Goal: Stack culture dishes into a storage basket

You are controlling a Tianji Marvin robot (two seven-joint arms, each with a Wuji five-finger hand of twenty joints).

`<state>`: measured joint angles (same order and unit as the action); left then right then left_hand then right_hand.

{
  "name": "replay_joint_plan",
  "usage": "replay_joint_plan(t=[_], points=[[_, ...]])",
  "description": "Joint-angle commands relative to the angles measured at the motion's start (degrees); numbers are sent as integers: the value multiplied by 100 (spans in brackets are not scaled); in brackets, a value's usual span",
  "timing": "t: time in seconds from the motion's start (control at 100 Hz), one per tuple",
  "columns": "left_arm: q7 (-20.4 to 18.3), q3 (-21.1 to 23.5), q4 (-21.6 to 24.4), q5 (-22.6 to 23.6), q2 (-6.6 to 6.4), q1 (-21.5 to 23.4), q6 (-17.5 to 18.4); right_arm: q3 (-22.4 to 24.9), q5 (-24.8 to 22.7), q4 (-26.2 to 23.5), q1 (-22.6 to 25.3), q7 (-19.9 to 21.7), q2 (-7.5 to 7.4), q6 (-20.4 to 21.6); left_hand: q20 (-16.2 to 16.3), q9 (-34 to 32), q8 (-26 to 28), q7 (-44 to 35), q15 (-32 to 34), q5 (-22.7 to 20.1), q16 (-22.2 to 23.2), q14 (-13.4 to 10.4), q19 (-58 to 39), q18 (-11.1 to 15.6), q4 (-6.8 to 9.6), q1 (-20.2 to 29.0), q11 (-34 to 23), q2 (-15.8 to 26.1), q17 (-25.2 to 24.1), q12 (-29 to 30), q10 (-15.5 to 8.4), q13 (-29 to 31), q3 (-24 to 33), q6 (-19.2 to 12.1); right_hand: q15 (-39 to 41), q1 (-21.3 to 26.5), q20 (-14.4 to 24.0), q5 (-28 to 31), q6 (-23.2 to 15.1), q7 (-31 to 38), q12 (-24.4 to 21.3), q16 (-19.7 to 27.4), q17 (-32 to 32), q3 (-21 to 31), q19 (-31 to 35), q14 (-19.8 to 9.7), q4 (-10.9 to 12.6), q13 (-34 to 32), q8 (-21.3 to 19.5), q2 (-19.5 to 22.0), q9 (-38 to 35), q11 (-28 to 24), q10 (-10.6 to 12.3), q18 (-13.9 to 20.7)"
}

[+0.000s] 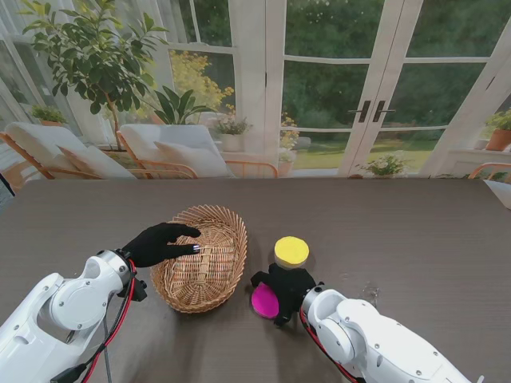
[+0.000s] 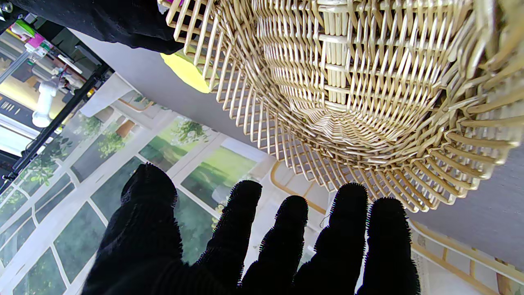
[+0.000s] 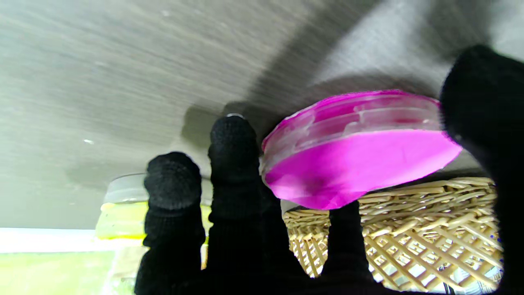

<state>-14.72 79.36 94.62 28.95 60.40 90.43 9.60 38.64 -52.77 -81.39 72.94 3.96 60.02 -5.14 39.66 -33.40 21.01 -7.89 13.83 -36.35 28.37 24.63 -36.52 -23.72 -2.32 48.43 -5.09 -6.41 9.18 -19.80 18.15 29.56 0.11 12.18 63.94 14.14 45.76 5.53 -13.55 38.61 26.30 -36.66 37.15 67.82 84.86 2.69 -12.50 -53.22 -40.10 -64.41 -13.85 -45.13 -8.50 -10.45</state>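
Observation:
A woven wicker basket [image 1: 204, 259] sits on the dark table, with nothing visible inside it [image 2: 348, 82]. My left hand [image 1: 160, 242] rests over its left rim, fingers [image 2: 282, 237] spread and holding nothing. My right hand [image 1: 286, 287] is shut on a magenta culture dish [image 1: 264, 301], tilted and lifted a little off the table just right of the basket. In the right wrist view the magenta dish [image 3: 352, 155] sits between thumb and fingers [image 3: 233, 164]. A yellow dish [image 1: 291, 251] lies on the table just beyond the right hand; the yellow dish [image 3: 123, 213] shows behind the fingers.
The grey table [image 1: 415, 231] stretches wide to the right and far side. A small clear speck [image 1: 370, 292] lies to the right of my right arm. Chairs and glass doors stand beyond the far edge.

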Motion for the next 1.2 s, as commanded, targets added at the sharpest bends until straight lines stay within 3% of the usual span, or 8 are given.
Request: replay_joint_plan(t=[0.0,0.32,0.69,1.19], points=[[-102,5,5,-6,1,18,-8,-84,-20,148,91,214,-3,0,78,27,31,-26,-89,-32,-34,95,-115,-79,171,160,45,306,-53,82,37,-73,-95,19,141,-78,104,-26,-99,384,-130,-35,459,507,93,-90,-53,-260,240,-322,-542,38,-208,-134],[-91,33,25,3,2,47,-7,-275,-11,313,2,89,9,35,74,25,31,-27,-88,-37,-35,98,-118,-79,172,169,44,302,-56,81,44,-72,-91,17,192,105,81,27,-183,872,-132,-45,734,491,180,-192,31,-537,415,-135,-886,14,-257,-117],[-78,55,33,1,4,64,4,-325,20,549,14,-296,65,101,73,20,31,-27,-83,-37,-32,104,-129,-84,171,158,43,305,-50,79,41,-65,-96,18,391,781,-61,615,-320,1496,-126,-117,1379,851,369,-437,261,-1353,565,170,-2179,-182,-174,-163],[-89,69,36,-8,3,74,-9,-390,-61,747,-46,-673,103,259,72,20,31,-27,-82,-39,-31,106,-142,-85,171,157,44,308,-47,79,46,-65,-95,24,204,745,-220,1209,-203,1790,-151,-97,1750,963,242,-503,309,-1809,810,514,-2666,-93,-179,-216]])
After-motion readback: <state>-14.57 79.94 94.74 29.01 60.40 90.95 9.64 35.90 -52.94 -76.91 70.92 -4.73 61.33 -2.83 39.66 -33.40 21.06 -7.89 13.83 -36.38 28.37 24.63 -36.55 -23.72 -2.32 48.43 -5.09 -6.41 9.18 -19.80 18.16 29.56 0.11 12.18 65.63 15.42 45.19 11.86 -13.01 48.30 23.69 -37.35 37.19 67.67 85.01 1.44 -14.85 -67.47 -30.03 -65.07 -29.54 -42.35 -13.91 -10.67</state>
